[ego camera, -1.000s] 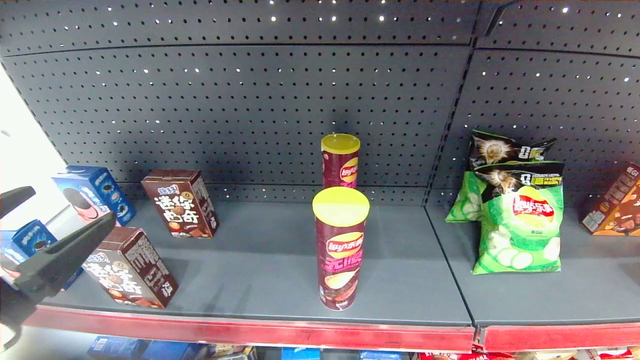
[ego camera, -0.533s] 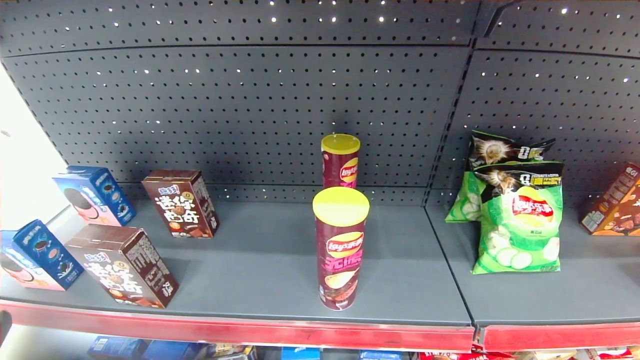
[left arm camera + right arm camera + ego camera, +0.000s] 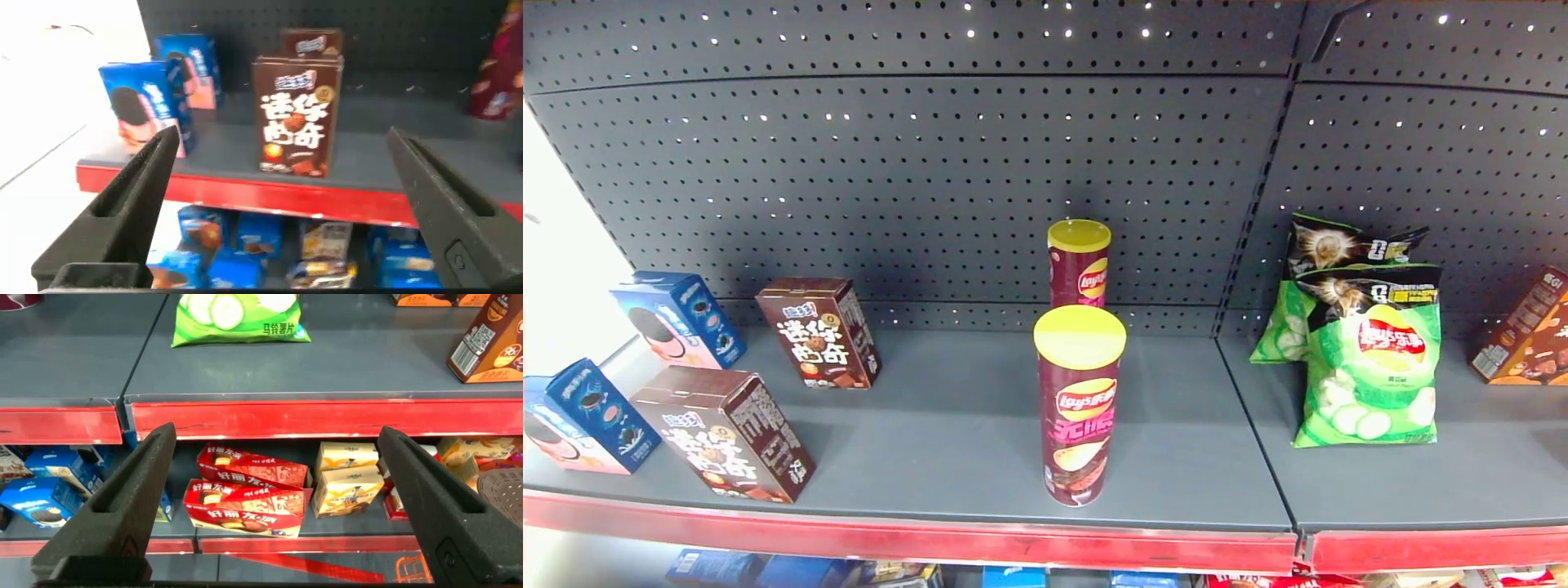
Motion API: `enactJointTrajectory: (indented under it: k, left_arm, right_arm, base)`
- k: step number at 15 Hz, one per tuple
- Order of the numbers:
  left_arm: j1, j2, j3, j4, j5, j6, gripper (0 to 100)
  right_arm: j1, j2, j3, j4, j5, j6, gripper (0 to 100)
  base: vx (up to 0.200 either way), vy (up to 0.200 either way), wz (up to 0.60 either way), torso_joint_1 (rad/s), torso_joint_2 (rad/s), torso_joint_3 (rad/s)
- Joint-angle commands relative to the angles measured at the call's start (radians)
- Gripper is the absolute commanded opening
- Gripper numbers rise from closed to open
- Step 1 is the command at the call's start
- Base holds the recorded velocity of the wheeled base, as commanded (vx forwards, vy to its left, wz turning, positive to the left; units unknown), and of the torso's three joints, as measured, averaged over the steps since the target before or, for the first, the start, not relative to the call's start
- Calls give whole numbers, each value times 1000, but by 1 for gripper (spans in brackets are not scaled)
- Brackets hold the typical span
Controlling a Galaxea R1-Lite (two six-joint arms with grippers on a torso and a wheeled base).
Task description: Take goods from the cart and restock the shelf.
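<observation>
Altogether: two blue boxes [image 3: 678, 317], two brown boxes [image 3: 818, 331], two canisters [image 3: 1080, 404], two bags [image 3: 1372, 359].

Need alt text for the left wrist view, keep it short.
The open left pincer frames a brown box standing upright near the front of a grey shelf with a red edge. Two blue boxes stand beside it, and packaged goods sit on the level below.

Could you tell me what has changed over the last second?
The left gripper pulled back from beside the front brown box toward the robot, open and holding nothing. The blue boxes, chip cans and green bags on the shelf stayed put.
</observation>
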Motion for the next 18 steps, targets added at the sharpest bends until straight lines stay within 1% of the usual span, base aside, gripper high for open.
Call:
enactJointTrajectory:
  k: [1, 4, 8, 9, 10, 11, 14, 15, 17, 18]
  left_arm:
    - [2, -18, 51, -19, -27, -18, 100]
    - [2, -18, 51, 64, -21, -6, 100]
    - [2, -18, 51, 181, -29, -7, 100]
    - [2, -18, 51, 181, -30, -10, 100]
    - [2, -18, 51, 181, -63, -13, 100]
    - [0, -18, 51, 181, -75, -15, 100]
    - [2, -18, 51, 181, -72, -15, 100]
    - [2, -18, 51, 181, -73, -21, 100]
    - [0, -18, 51, 181, -110, -13, 100]
    - [0, -18, 51, 181, -110, -13, 100]
  right_arm:
    - [0, 1, 0, 0, 0, 0, 100]
    - [0, 1, 0, 0, 0, 0, 100]
    - [0, 1, 0, 0, 0, 0, 100]
    - [0, 1, 0, 0, 0, 0, 100]
    - [0, 1, 0, 0, 0, 0, 100]
    - [0, 1, 0, 0, 0, 0, 100]
    - [0, 1, 0, 0, 0, 0, 100]
    - [0, 1, 0, 0, 0, 0, 100]
    - [0, 1, 0, 0, 0, 0, 100]
    - [0, 1, 0, 0, 0, 0, 100]
  base:
    - [0, 0, 0, 0, 0, 0]
    - [0, 0, 0, 0, 0, 0]
    - [0, 0, 0, 0, 0, 0]
    - [0, 0, 0, 0, 0, 0]
    - [0, 0, 0, 0, 0, 0]
    - [0, 0, 0, 0, 0, 0]
    - [0, 0, 0, 0, 0, 0]
    - [0, 0, 0, 0, 0, 0]
    - [0, 0, 0, 0, 0, 0]
    - [0, 0, 0, 0, 0, 0]
